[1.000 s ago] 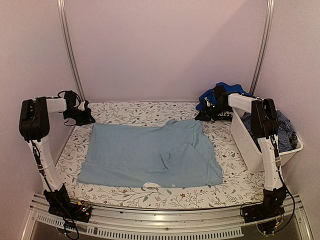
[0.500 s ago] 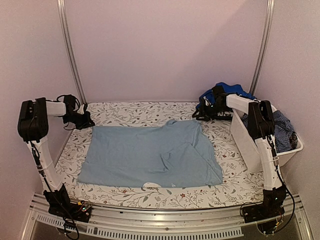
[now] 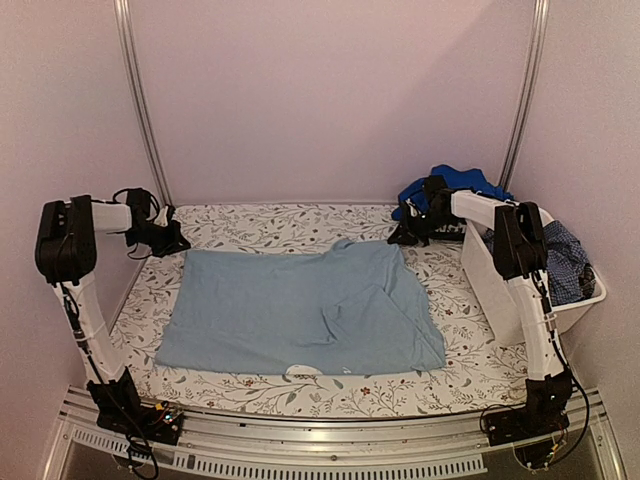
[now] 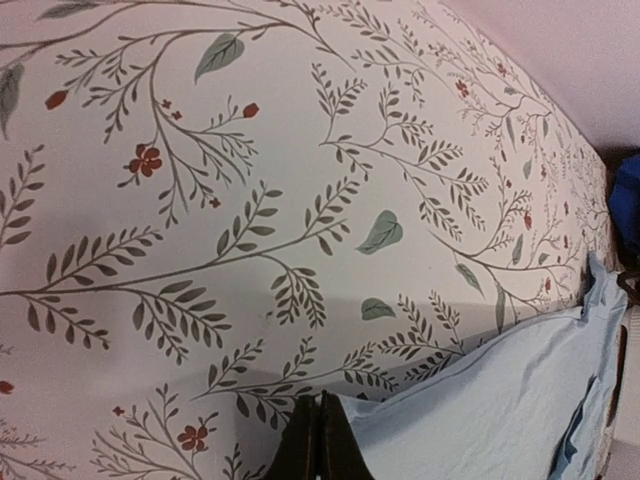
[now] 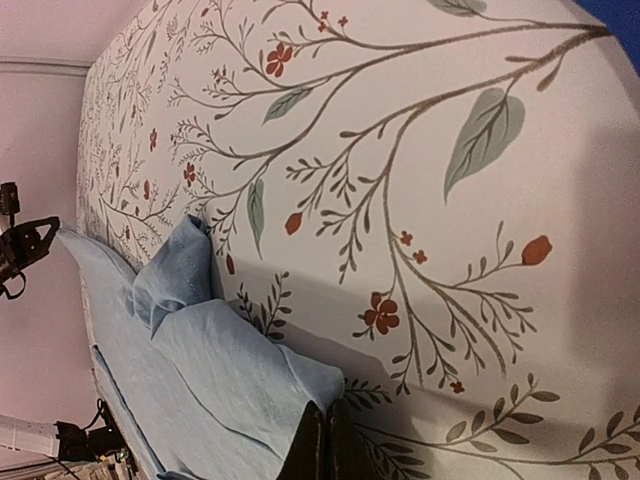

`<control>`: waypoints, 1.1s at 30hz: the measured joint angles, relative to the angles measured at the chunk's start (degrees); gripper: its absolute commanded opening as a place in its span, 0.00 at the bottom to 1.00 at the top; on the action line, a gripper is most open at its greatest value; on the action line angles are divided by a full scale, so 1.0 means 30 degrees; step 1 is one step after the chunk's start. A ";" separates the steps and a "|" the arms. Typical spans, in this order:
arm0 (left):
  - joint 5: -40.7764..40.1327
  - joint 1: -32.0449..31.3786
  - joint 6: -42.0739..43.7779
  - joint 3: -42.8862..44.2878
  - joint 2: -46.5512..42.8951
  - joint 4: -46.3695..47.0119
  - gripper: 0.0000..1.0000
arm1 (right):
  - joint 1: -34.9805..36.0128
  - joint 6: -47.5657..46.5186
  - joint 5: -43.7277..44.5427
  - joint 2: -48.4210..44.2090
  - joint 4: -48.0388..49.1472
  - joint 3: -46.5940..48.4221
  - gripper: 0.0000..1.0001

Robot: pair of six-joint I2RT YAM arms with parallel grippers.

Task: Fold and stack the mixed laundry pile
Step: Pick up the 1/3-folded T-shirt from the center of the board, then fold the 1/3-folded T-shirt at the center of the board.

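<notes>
Laundry lies in three places. A pale blue garment (image 3: 300, 310) is spread nearly flat over the middle of the table, with a loose fold running from its centre toward its 1 o'clock corner and a small white patch at its near hem. A royal blue garment (image 3: 462, 182) sits heaped at 2 o'clock by the back wall. A dark checked garment (image 3: 562, 262) fills a white tub (image 3: 500, 295) at 3 o'clock.

The left arm (image 3: 75, 270) rises from its base at 7 o'clock, bends at a high elbow and reaches in and down to the garment's 10 o'clock corner. The left gripper (image 4: 320, 440) has its fingers pressed together, and the cloth corner meets the tips (whether any cloth is pinched cannot be told).

The right arm (image 3: 530, 290) climbs from 5 o'clock beside the tub, and its forearm crosses low in front of the royal blue heap. The right gripper (image 5: 325, 440) is closed on the 1 o'clock corner of the pale blue garment, where the cloth bunches up against the fingertips.

A white table cover (image 3: 270, 222) printed with leaves and red flowers lies under everything. The tub stands just beside the garment's right edge, close to the right arm. A metal rail (image 3: 330, 440) runs along the near edge.
</notes>
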 measured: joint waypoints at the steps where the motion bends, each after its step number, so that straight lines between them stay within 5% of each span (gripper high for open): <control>1: 0.0022 0.0007 0.0007 0.0000 -0.0073 0.0000 0.00 | 0.0000 -0.0015 -0.0015 -0.0007 0.0007 0.0000 0.00; 11: 0.0481 0.0721 0.0204 -0.2127 -0.3963 0.1348 0.00 | -0.0022 -0.0678 -0.0597 -0.3220 0.1078 -0.3235 0.00; 19: 0.0612 0.0969 0.0444 -0.3621 -0.4138 0.1202 0.00 | 0.0000 -0.1078 -0.1938 -0.5224 0.2616 -0.6666 0.00; 33: -0.2004 0.0991 -0.1086 -0.3242 -0.4218 -0.5209 0.00 | 0.0860 -0.1676 -0.2397 -0.9530 0.2586 -1.1788 0.00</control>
